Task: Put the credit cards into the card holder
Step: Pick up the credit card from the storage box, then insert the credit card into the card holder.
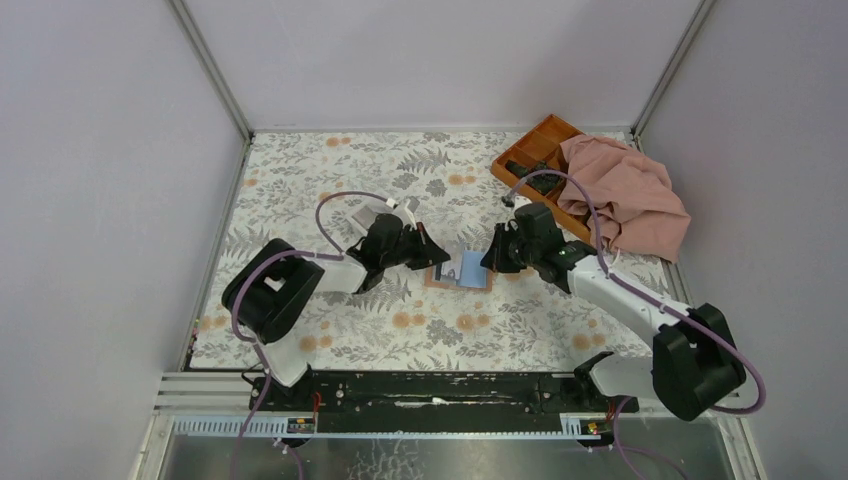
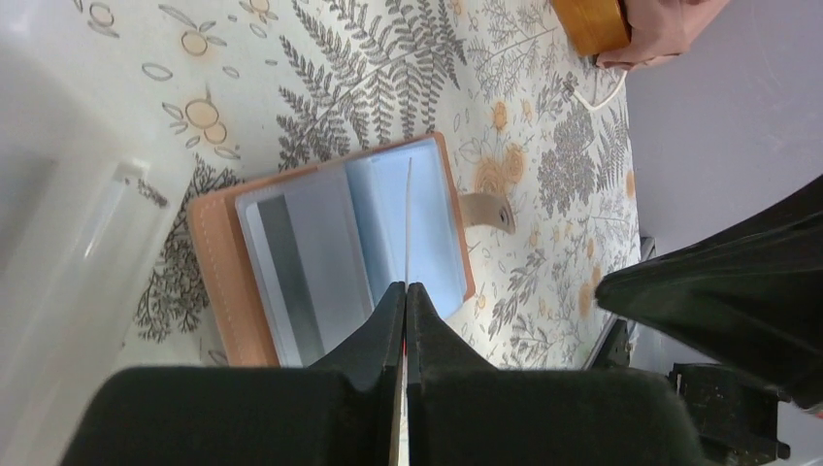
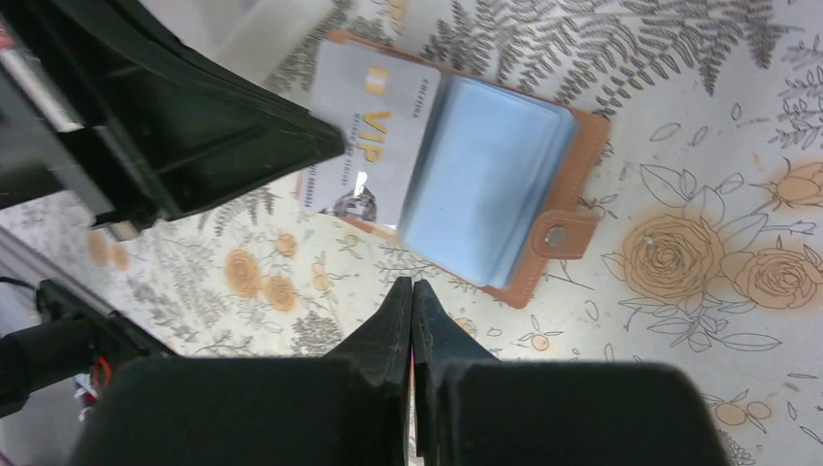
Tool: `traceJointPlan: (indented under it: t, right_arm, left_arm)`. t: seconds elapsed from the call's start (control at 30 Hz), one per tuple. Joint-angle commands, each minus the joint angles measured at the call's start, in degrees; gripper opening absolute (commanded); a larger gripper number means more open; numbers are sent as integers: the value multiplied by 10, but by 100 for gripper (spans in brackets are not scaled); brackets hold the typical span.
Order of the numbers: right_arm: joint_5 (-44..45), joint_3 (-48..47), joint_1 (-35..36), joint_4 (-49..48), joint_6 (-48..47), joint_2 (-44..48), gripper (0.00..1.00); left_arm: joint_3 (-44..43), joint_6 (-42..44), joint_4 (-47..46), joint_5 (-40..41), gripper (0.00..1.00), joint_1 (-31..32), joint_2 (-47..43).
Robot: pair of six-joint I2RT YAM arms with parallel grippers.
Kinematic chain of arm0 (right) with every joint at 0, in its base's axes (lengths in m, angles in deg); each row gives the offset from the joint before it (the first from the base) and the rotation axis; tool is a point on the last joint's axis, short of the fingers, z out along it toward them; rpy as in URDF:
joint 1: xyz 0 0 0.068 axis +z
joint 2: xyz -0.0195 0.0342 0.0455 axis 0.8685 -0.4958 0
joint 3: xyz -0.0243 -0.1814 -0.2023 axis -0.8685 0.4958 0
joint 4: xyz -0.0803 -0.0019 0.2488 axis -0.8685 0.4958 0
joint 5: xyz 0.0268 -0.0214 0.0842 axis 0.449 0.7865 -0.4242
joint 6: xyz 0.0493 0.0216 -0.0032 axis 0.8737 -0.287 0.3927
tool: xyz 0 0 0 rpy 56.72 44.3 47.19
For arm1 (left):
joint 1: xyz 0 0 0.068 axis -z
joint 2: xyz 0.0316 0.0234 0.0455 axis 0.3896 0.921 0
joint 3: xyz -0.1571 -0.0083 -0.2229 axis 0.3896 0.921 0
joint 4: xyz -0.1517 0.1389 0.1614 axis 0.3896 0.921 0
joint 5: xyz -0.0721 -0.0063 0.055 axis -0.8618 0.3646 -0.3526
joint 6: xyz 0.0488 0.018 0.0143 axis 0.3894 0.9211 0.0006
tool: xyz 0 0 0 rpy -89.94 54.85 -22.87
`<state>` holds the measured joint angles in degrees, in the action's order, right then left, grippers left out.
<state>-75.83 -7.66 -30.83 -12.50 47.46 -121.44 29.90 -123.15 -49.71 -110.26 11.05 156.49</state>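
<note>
A card (image 3: 374, 146) was pinched by the left gripper (image 2: 406, 291) at the wallet's (image 2: 209, 282) nine o'clock; the right gripper (image 3: 412, 289) was clenched empty; alignment with a sleeve (image 2: 311, 252) was judged needed.

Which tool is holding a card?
The left tool: it pinches the grey VIP card over the open wallet. The right tool is shut, no card showing.

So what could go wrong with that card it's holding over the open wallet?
The left gripper pinches the credit card by one end, so it could twist or slip before meeting a sleeve. The open card holder lies loose; the shut right gripper doesn't seem to pin it, so a push might slide it.
</note>
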Motion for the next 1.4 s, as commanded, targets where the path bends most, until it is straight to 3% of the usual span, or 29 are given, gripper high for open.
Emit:
traceJointPlan:
  t: [0.0, 0.9, 1.37]
  right_arm:
    - [33, -22, 2, -21, -13, -34, 0]
    - [67, -39, 1, -68, -8, -194, 0]
    - [77, -36, 0, -73, -3, -217, 0]
  left_arm:
    - [-33, -6, -33, 6, 0, -1, 26]
    - [-25, -27, -30, 38, 0, -2, 34]
    - [-18, -30, -3, 49, 0, -2, 32]
